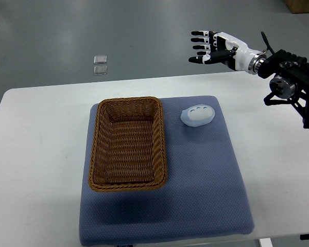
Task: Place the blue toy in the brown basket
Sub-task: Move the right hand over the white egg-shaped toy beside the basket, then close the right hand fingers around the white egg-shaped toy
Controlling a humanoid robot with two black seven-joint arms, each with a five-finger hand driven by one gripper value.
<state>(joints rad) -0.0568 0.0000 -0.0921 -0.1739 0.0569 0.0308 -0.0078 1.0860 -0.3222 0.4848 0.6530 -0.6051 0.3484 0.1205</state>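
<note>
I see the pale blue toy (198, 115) lying on the blue mat (206, 195), just right of the brown basket (127, 144), its long axis running roughly left-right. My right hand (210, 48) hovers beyond the table's (36, 154) far edge, fingers spread, holding nothing.

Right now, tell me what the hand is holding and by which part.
Nothing. The right hand hangs open beyond the table's far edge, fingers spread. The blue toy lies untouched on the mat beside the basket.
</note>
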